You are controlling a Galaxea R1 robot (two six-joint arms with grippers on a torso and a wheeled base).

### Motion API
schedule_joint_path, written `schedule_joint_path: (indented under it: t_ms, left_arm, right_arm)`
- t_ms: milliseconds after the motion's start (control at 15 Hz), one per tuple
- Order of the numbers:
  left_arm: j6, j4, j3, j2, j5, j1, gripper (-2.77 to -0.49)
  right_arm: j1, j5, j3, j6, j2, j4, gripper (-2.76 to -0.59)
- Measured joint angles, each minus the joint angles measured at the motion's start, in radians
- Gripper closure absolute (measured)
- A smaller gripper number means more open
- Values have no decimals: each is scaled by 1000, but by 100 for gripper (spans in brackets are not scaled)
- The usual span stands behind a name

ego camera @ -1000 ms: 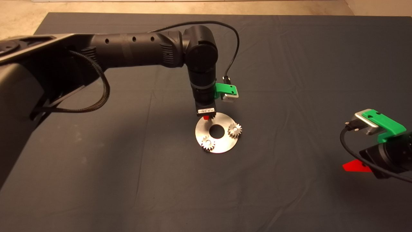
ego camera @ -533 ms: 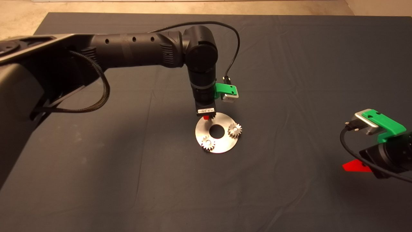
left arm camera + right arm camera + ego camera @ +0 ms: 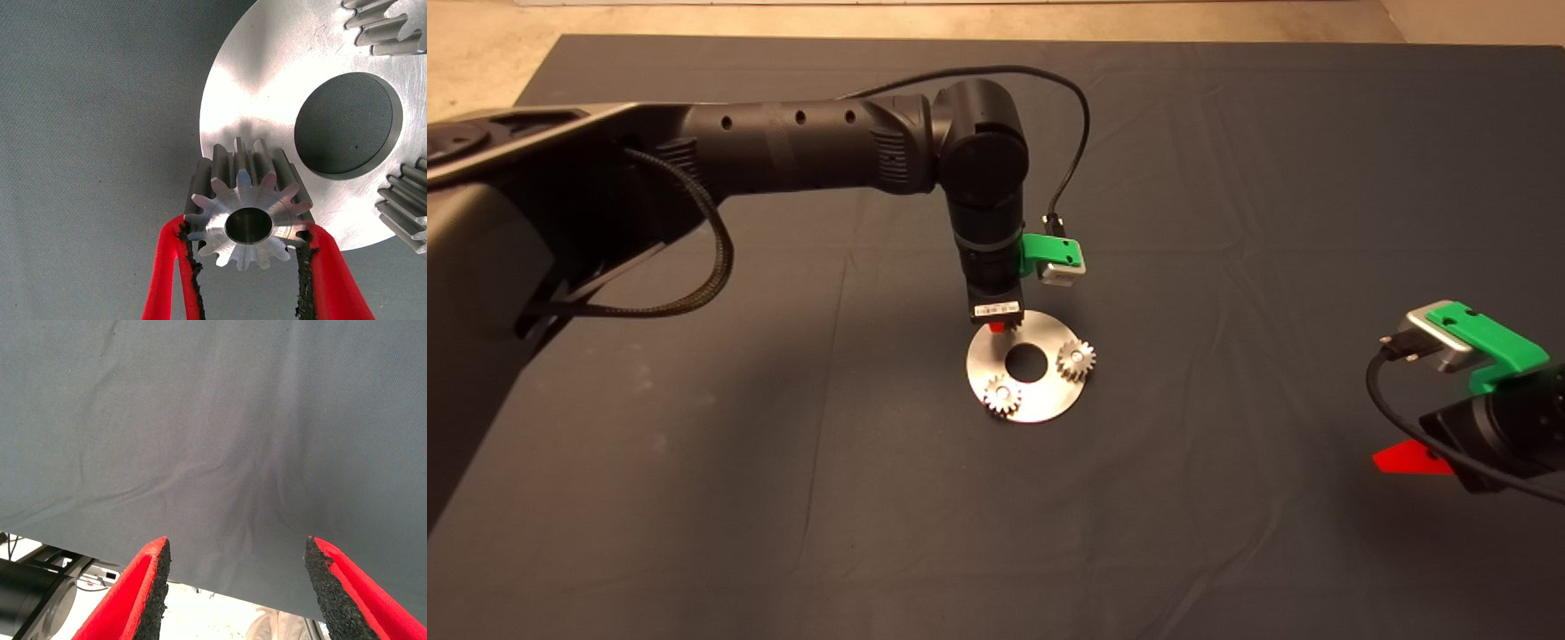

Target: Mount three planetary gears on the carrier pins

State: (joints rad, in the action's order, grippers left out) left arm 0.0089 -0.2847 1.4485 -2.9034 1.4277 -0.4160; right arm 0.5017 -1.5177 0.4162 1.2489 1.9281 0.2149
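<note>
Now, from the head view, our left gripper (image 3: pixel 997 325) has held about still over the last second, staying above the far rim of the flat shiny round steel disc (image 3: pixel 1040 404). Two small silvery steel spur gears (image 3: pixel 1076 358) sit seated on it; open dark mat (image 3: pixel 1227 533) lies all round, and our idle right gripper (image 3: pixel 1405 460) is well apart.

In the left wrist view, our black pads (image 3: pixel 194 277) pinch the third silvery gear (image 3: pixel 248 220) over the disc's rim; no pin shows through its bore, so we judge it unseated.

In the right wrist view, our fingers (image 3: pixel 152 585) gape wide, empty, near the mat's edge.
</note>
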Motion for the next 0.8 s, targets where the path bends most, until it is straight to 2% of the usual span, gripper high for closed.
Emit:
schedule_joint_path:
  t_ms: [400,800]
  left_arm:
    - [0,-18,-19,0,2,3,-51]
    - [-2,-19,-20,0,1,3,-60]
  right_arm:
    - [0,0,0,0,0,0,-147]
    - [0,0,0,0,0,0,-147]
